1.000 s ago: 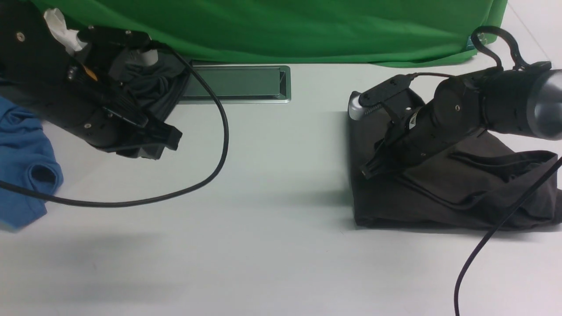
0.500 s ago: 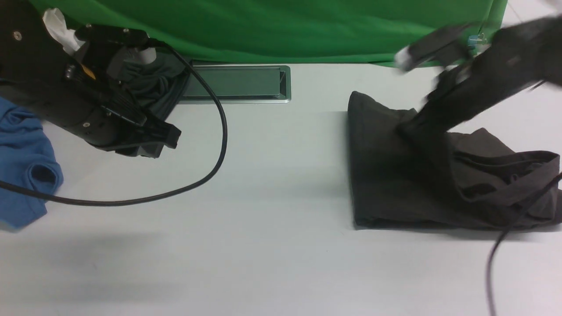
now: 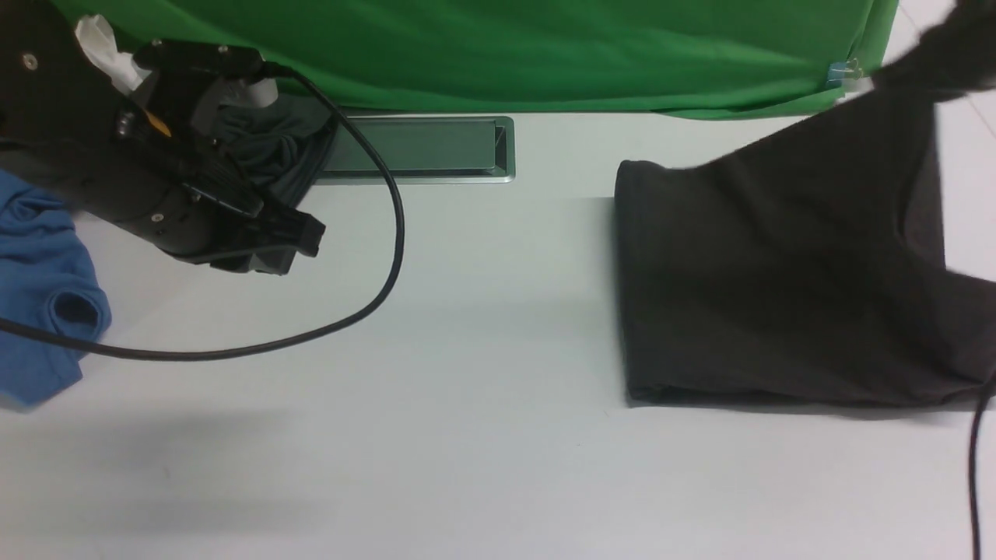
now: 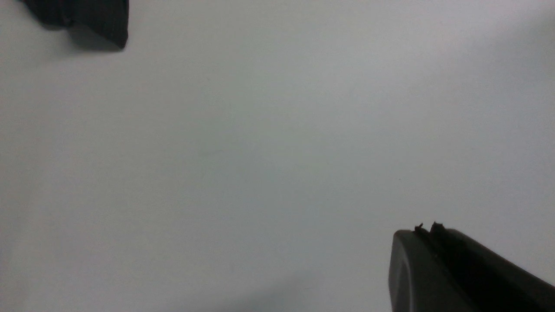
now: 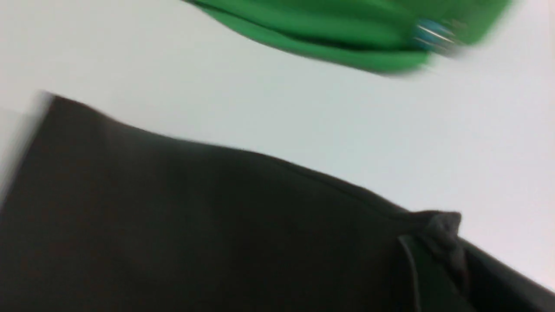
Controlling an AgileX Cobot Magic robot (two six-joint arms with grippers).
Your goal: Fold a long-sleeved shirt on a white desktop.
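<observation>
The long-sleeved shirt (image 3: 762, 295), very dark brownish-black, lies on the right of the white desktop (image 3: 482, 389). One part of it is pulled up taut toward the far right corner. My right gripper (image 5: 442, 227) is shut on a bunched bit of that fabric; in the front view it is a dark blur (image 3: 957, 50) at the top right edge. My left gripper (image 3: 307, 233) hangs above the table's left side, shut and empty, its fingertips (image 4: 427, 229) pressed together over bare desktop (image 4: 260, 151).
A bright blue shirt (image 3: 39, 288) lies at the left edge. A slate-grey garment (image 3: 272, 148) sits behind my left arm, beside the silver hatch (image 3: 420, 148). Green backdrop (image 3: 506, 54) spans the back. Black cables loop at left (image 3: 393, 233) and right (image 3: 973, 467).
My right gripper closed on the shirt, then swung up and back to the right, stretching the crumpled fabric into a taut sheet. My left arm barely moved.
</observation>
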